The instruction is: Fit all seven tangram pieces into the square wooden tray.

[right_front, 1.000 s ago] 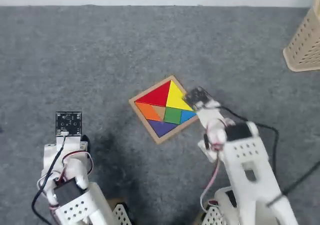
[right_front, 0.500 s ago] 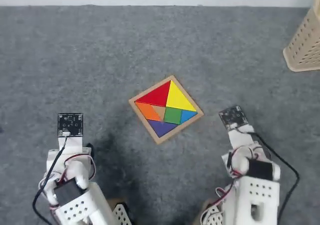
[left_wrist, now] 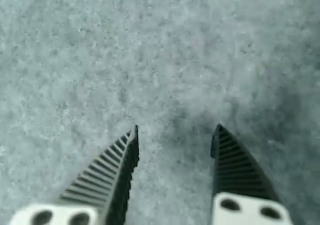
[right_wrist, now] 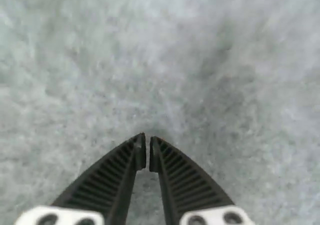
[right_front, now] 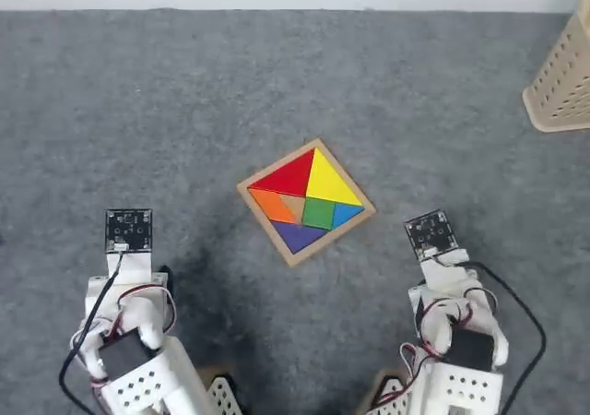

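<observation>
Grey felt covers the desk [right_front: 184,92] that I watch from the high view. The square wooden tray [right_front: 336,236] lies on it near the middle, turned so that one corner points away from the arms. Inside the tray I count seven flat pieces, touching edge to edge. A big red triangle [right_front: 291,173] and a big yellow triangle [right_front: 324,180] fill the far half. An orange piece [right_front: 269,203] sits at the left corner and a small brown piece [right_front: 294,206] in the centre, beside a green square [right_front: 319,213]. A small blue triangle [right_front: 346,214] is at the right corner and a purple triangle [right_front: 298,235] at the near corner.

The left arm [right_front: 129,332] and the right arm [right_front: 456,341] stand folded at the near edge, both well apart from the tray. The left fingers [left_wrist: 117,172] are spread apart over bare felt and hold nothing. The right fingers [right_wrist: 115,177] are almost together, with only a thin slit between the tips and nothing in it. A beige perforated basket [right_front: 562,74] stands at the far right edge.
</observation>
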